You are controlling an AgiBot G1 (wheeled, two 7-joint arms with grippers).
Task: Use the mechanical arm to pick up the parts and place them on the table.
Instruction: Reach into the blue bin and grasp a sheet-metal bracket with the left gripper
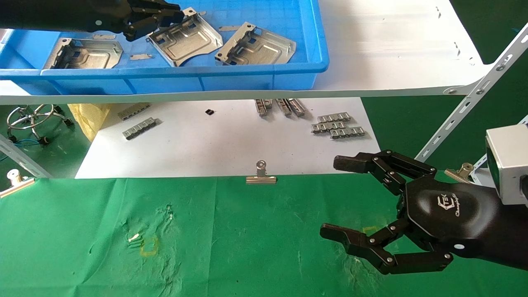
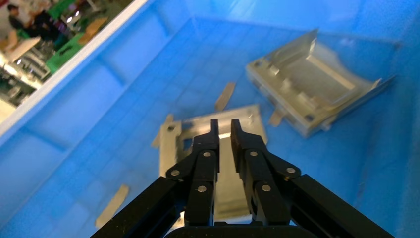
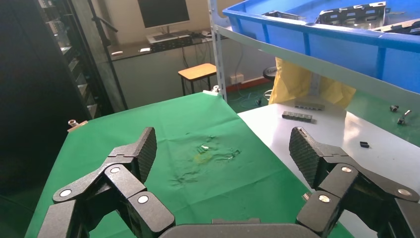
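Blue walls of the plastic bin (image 1: pixel 247 78) close in on my left gripper (image 1: pixel 181 15), which sits inside the bin on the upper white shelf (image 1: pixel 392 49). In the left wrist view its fingers (image 2: pixel 205 163) are drawn almost together with only a thin slit between the tips, directly over the middle part (image 2: pixel 208 134); I cannot tell whether they touch or pinch it. Three parts lie in the bin: one near the left end (image 1: pixel 84 53), the middle one (image 1: pixel 187 39) tilted beside the gripper, and a third (image 1: pixel 255 46) to its right, just apart from it. They are silvery stamped plates with raised channels, a cut corner and one folded edge with rectangular holes. Thin tan strips (image 2: pixel 224 96) lie loose on the bin floor.

My right gripper (image 1: pixel 332 200) hovers over the green cloth table (image 1: pixel 206 247), fingers (image 3: pixel 141 148) spread wide and holding nothing. The cloth is wrinkled and scuffed near its middle. A binder clip (image 1: pixel 261 175) pins its far edge, beyond which a white sheet (image 1: pixel 206 140) carries small grey ridged strips (image 1: pixel 336 126). A slanted shelf strut (image 1: pixel 466 107) runs close by the right gripper.

The left arm leaves the top of the head view, and the shelf's edge hides part of the white sheet.
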